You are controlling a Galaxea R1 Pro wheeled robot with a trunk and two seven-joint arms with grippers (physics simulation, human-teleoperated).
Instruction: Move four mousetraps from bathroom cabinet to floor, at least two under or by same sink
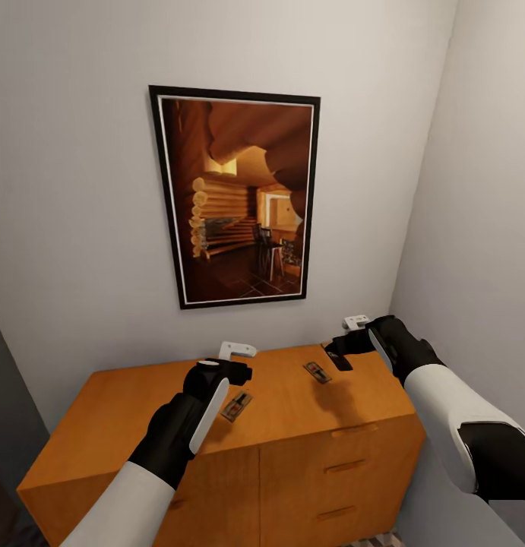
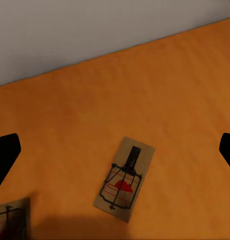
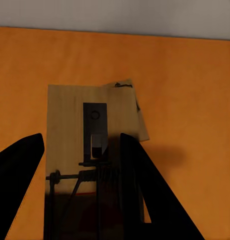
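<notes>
The orange-brown cabinet stands against the wall. One mousetrap lies flat on its top just below my open left gripper. In the left wrist view that mousetrap sits between the widely spread fingers, and the corner of another mousetrap shows at the frame's edge. My right gripper hovers over the back right of the cabinet top, shut on a mousetrap lifted off the wood. Partly hidden beneath it lies one more mousetrap. In the head view that same mousetrap shows left of the right gripper.
A large framed picture hangs on the wall above the cabinet. A side wall closes in on the right. The drawer fronts with bar handles face me. A sliver of patterned floor shows below.
</notes>
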